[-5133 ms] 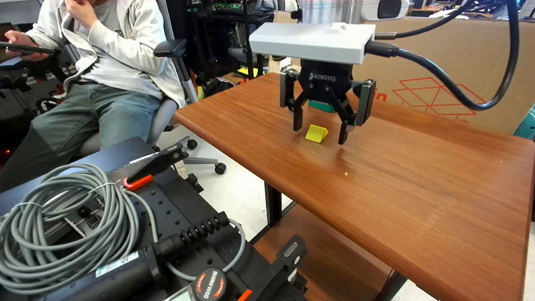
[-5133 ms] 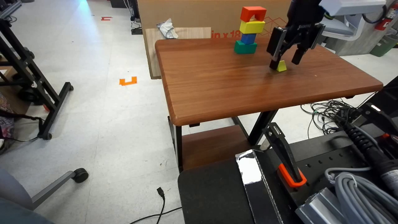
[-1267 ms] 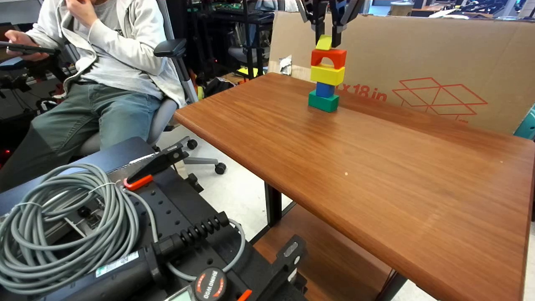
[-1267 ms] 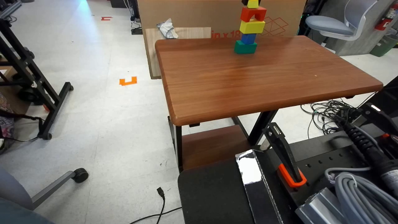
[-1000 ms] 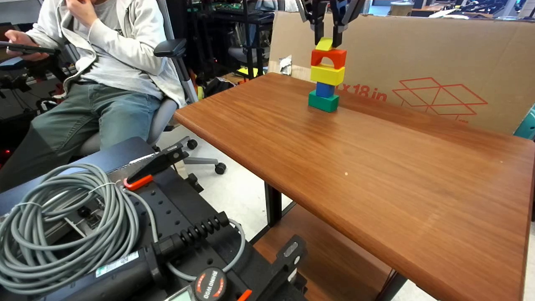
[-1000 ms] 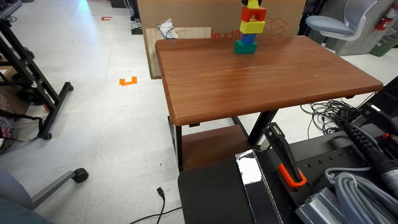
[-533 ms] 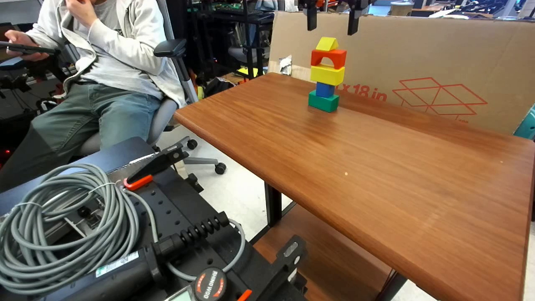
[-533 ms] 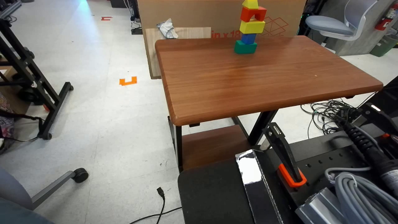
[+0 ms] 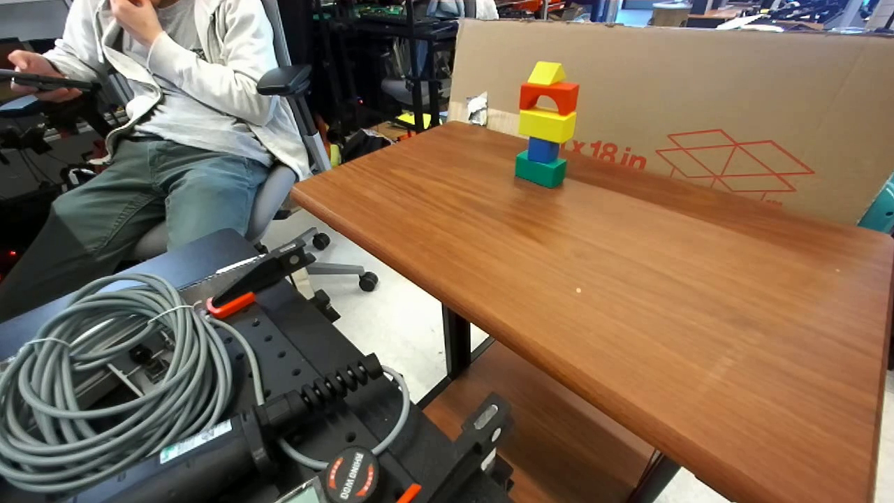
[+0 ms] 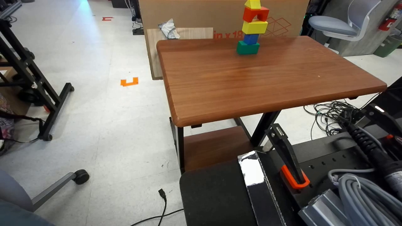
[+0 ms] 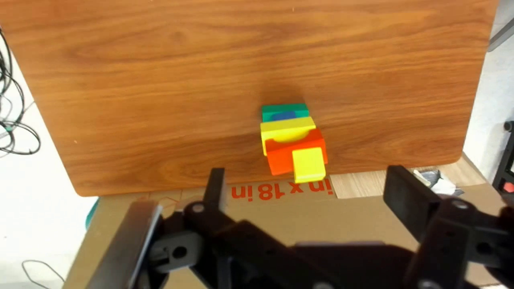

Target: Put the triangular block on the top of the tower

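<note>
The yellow triangular block (image 9: 547, 73) sits upright on the red arch at the top of the tower (image 9: 547, 126); both also show in an exterior view, the block (image 10: 253, 4) and the tower (image 10: 254, 27). The tower is green at the base, then blue, yellow and the red arch. In the wrist view the block (image 11: 308, 164) rests toward one end of the arch (image 11: 280, 159). My gripper (image 11: 308, 175) is wide open and empty, above the tower, with its fingers apart from the block. It is out of view in both exterior views.
The tower stands on the wooden table (image 9: 628, 279) near its back edge. A large cardboard box (image 9: 733, 105) stands behind that edge. A black cart (image 9: 279, 335) with coiled grey cable is in front. A person (image 9: 188, 105) sits beside the table.
The triangular block went from the table to the tower's top, held between my fingers. The fingers then opened and the gripper rose out of both exterior views. The tower kept its place.
</note>
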`<state>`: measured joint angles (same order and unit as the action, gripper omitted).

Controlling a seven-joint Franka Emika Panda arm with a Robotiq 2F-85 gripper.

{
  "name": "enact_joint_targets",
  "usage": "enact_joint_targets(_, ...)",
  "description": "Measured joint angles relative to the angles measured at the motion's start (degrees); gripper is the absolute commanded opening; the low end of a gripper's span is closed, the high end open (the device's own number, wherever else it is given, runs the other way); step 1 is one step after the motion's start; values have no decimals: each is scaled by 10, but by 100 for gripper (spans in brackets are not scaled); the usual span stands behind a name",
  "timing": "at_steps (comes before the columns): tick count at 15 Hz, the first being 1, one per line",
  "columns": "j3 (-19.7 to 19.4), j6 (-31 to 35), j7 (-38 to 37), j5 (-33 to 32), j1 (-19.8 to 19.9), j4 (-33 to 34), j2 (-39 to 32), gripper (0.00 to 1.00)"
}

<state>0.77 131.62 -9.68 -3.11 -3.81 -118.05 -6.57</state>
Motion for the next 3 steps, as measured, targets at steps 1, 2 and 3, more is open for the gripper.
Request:
enact_joint_targets(1,-2,-16,-6,-1,0,-20,29,100)
enact_joint_targets(2,-4,-23,-9,-1,0,-36,50,100)
enact_joint_targets(3,-4,-23,-10,-1,0,-48,63,100)
